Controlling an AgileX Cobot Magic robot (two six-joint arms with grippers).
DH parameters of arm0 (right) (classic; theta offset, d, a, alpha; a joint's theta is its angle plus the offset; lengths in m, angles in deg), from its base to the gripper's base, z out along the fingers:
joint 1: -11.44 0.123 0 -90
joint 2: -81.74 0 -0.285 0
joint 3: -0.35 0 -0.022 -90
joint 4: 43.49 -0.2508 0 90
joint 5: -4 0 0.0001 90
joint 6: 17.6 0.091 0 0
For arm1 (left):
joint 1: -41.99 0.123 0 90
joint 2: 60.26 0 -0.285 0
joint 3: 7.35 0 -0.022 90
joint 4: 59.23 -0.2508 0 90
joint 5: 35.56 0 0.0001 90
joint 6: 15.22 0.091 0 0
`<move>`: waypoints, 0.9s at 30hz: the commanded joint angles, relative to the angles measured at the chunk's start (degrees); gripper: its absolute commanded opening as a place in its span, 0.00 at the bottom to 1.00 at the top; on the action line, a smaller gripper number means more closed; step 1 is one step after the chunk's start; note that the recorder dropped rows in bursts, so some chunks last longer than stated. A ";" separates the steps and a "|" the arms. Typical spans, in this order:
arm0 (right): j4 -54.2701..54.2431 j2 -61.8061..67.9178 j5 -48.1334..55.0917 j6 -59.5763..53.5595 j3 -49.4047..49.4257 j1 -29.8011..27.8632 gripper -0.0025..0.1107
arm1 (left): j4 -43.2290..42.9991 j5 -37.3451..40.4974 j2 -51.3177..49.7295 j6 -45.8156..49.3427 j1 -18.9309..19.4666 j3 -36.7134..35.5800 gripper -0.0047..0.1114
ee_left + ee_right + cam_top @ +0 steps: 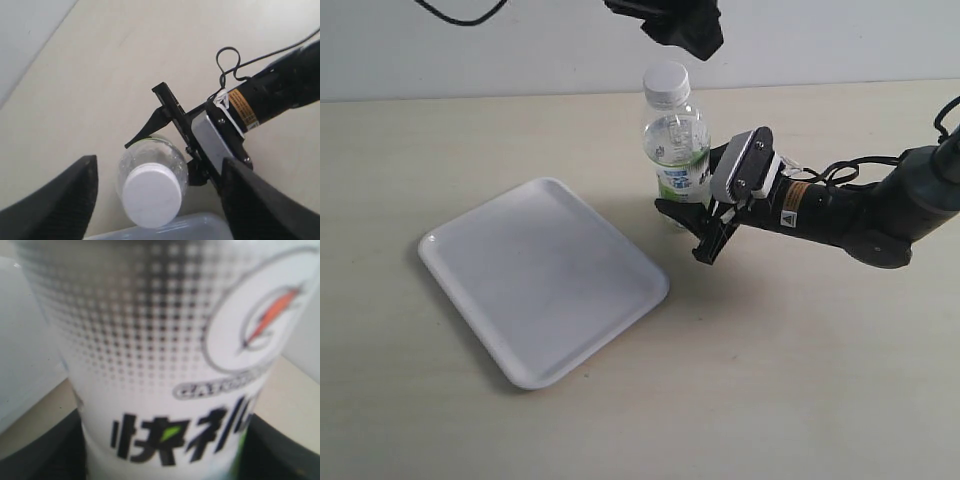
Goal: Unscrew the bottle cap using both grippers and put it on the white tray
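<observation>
We show a pale table (800,400) carrying the tray (540,280), which lies flat at the left of the exterior view with one corner turned toward the bottle (676,150). The right arm (860,215) enters from the right, low over the table, its white plate and yellow sticker toward the camera. The bottle stands upright just beside the tray, apart from its rim. We see the right gripper (685,232) pinching the bottle's lower body, one finger on each side; in the right wrist view the label (165,390) fills the frame. The left gripper (159,161) hangs above the bottle, jaws spread, with a clear gap between each finger and the cap (666,82). The cap sits on the bottle's neck.
</observation>
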State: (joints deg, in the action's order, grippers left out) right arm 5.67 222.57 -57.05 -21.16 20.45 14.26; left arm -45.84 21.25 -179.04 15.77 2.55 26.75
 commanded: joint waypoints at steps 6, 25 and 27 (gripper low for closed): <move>1.75 0.24 -0.43 3.56 0.14 -0.76 0.02 | -4.11 0.71 0.63 14.25 0.04 0.81 0.62; 4.89 0.34 2.64 5.24 0.14 -2.82 0.02 | -6.20 -3.68 0.42 18.05 0.38 0.81 0.62; 4.41 0.34 3.21 5.24 0.14 -2.82 0.02 | -6.21 -3.57 0.42 17.88 0.80 0.81 0.62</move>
State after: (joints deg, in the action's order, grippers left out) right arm 8.72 222.57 -58.22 -15.56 20.45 11.66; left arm -51.92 17.36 -179.04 34.35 2.79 27.13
